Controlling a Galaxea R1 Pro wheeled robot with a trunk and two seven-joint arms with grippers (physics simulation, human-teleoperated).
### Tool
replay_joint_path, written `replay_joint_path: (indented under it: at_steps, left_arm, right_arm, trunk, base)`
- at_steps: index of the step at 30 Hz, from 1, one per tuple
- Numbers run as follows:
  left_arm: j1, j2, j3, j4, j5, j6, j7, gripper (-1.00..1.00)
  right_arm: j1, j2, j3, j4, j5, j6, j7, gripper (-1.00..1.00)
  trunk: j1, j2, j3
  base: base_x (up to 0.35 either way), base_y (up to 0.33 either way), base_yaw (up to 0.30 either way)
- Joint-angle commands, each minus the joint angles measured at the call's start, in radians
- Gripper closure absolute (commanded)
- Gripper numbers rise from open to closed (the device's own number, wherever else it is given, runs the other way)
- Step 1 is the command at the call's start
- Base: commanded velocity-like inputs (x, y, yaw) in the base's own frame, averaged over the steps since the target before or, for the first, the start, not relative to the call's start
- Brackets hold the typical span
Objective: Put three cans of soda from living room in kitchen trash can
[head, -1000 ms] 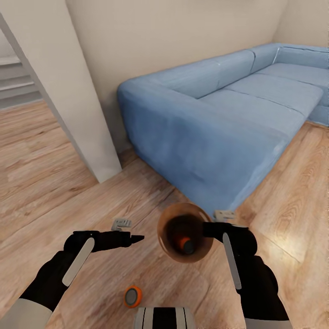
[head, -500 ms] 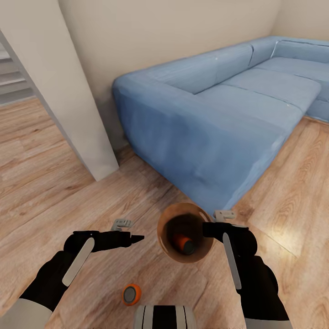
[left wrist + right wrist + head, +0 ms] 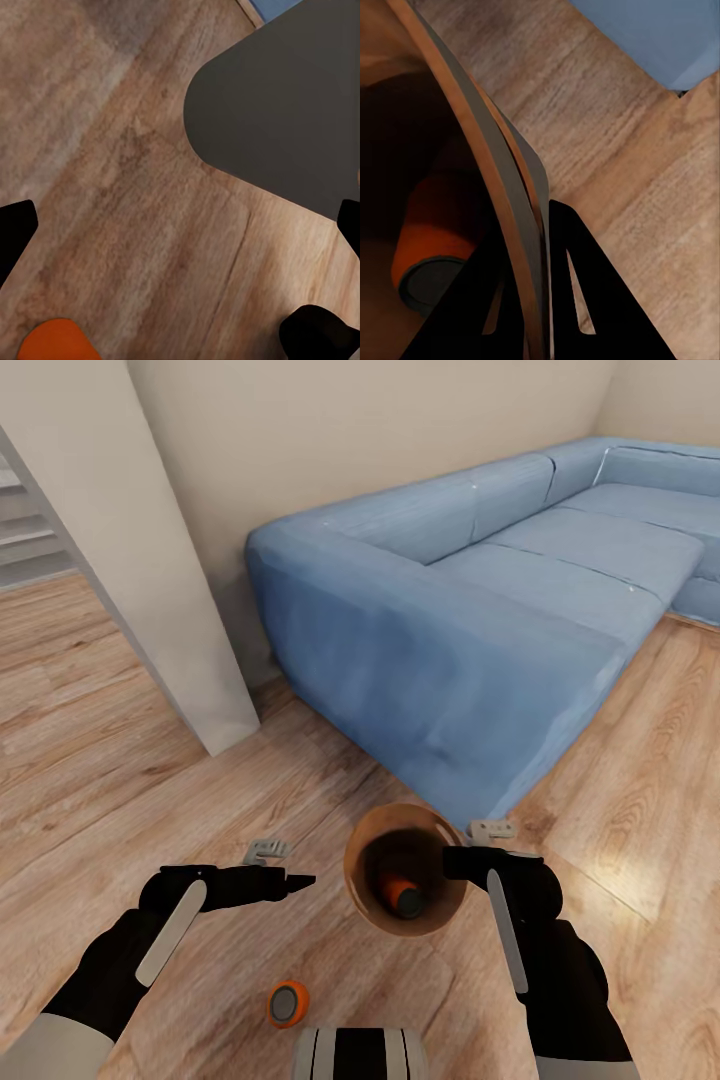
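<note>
My right gripper is shut on the rim of the tash can, a small round brown bucket held just above the plank floor. In the right wrist view the thin rim runs between the fingers. One orange can of soda lies inside it, also seen in the wrist view as an orange can. A second orange can of soda lies on the floor near my base, and its edge shows below my left gripper. The left gripper is open and holds nothing.
A large blue sofa fills the space ahead and to the right. A white wall corner stands at the left, with steps behind it. Two small grey pieces are parts of my grippers.
The whole picture shifted slightly a second ago, so the camera moved. Both arms and the bucket kept their pose, and the can inside the bucket rolled a little.
</note>
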Motion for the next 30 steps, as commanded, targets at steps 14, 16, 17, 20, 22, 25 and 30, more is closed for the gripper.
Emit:
replay_joint_path:
  at_steps: [14, 16, 17, 20, 22, 25, 30]
  left_arm:
    - [0.0, -0.001, 0.0, 0.0, 0.001, 0.0, 0.0, -1.0]
    - [0.0, -0.001, 0.0, 0.0, 0.001, 0.0, 0.0, -1.0]
    - [0.0, -0.001, 0.0, 0.0, 0.001, 0.0, 0.0, -1.0]
    - [0.0, -0.001, 0.0, 0.0, 0.001, 0.0, 0.0, -1.0]
    - [0.0, -0.001, 0.0, 0.0, 0.001, 0.0, 0.0, -1.0]
    - [0.0, -0.002, 0.0, 0.0, 0.001, 0.0, 0.0, -1.0]
    - [0.0, -0.002, 0.0, 0.0, 0.0, 0.0, 0.0, -1.0]
  right_arm:
    - [0.0, 0.0, 0.0, 0.001, -0.024, 0.0, 0.003, 1.0]
    - [0.0, 0.0, 0.0, 0.0, -0.024, 0.0, 0.003, 1.0]
    - [0.0, 0.0, 0.0, 0.001, -0.024, 0.0, 0.003, 1.0]
    - [0.0, 0.0, 0.001, 0.001, -0.024, 0.0, 0.003, 1.0]
    - [0.0, 0.0, 0.002, 0.0, -0.024, -0.001, 0.002, 1.0]
    - [0.0, 0.0, 0.002, 0.002, -0.024, -0.001, 0.002, 1.0]
    - [0.0, 0.0, 0.003, 0.002, -0.024, -0.001, 0.002, 1.0]
  trunk:
    - [0.0, 0.0, 0.0]
    - [0.0, 0.0, -0.001]
    - [0.0, 0.0, -0.002]
    - [0.0, 0.0, -0.006]
    - [0.0, 0.0, -0.009]
    - [0.0, 0.0, -0.014]
    - [0.0, 0.0, -0.022]
  base:
    - [0.0, 0.0, 0.0]
    - [0.0, 0.0, -0.023]
    - [0.0, 0.0, -0.064]
    - [0.0, 0.0, -0.074]
    - [0.0, 0.0, -0.073]
    - [0.0, 0.0, -0.069]
    - [0.0, 0.0, -0.015]
